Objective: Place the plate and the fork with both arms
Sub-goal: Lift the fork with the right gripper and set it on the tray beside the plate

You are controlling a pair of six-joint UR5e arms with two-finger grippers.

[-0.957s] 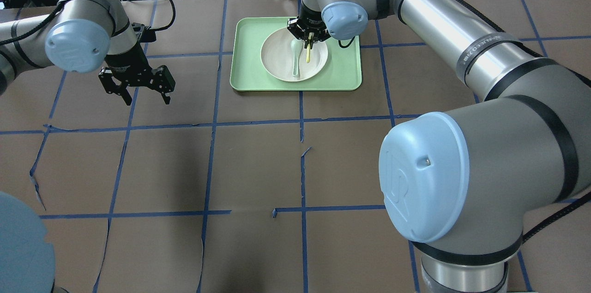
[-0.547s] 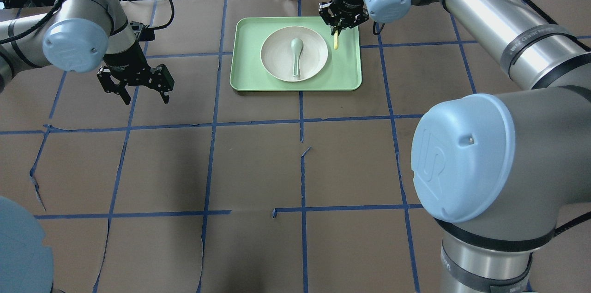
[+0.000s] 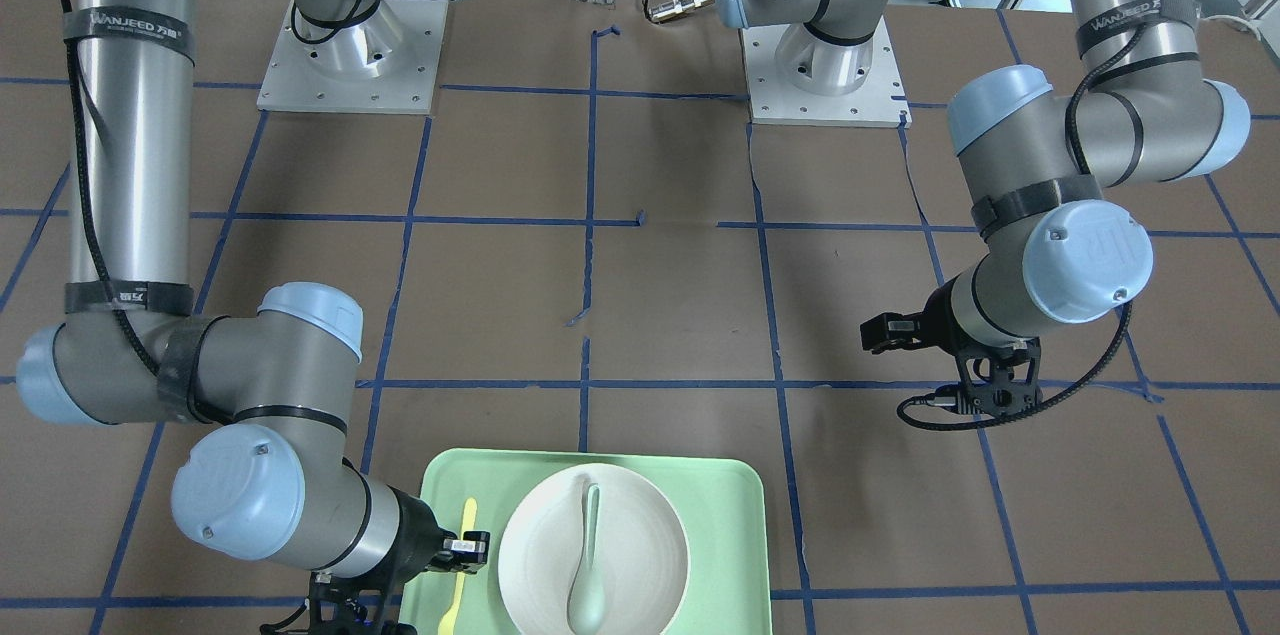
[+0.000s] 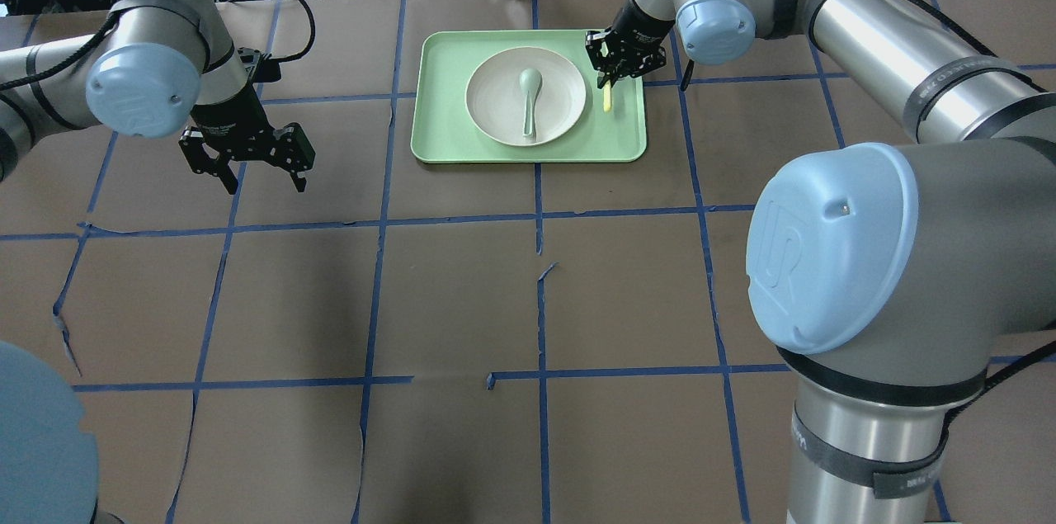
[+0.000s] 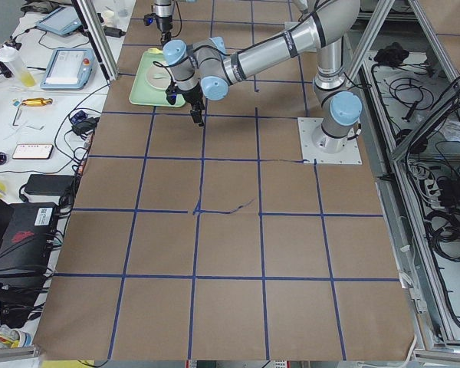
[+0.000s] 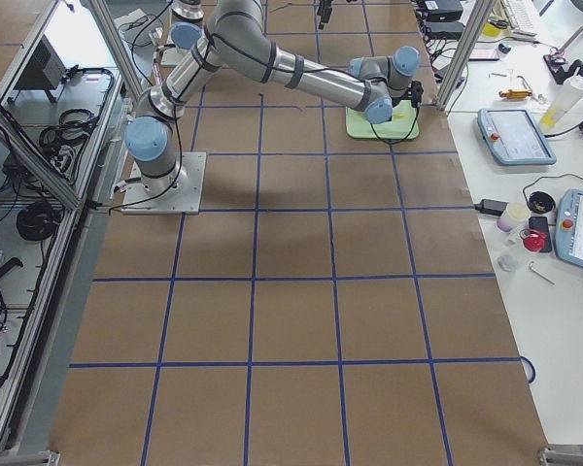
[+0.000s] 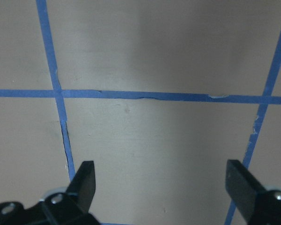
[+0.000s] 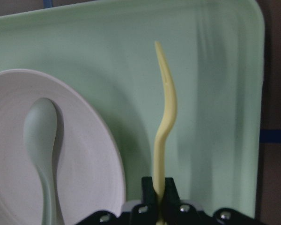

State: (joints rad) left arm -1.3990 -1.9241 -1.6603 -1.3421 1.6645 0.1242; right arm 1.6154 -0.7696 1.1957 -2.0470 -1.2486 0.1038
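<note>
While the left gripper hangs with jaws spread wide over the table, apart from the tray, the fork step looks in hand: past the plate, which sits in the tray with a spoon in it, the right gripper pinches the fork by its handle end above the tray floor, just beside the plate. Next it likely needs lowering and letting go right there in the tray.

The left arm and right arm are wearing grey-silver tubes, pale blue joint caps and black bands — black cables are trailing along them.
</note>
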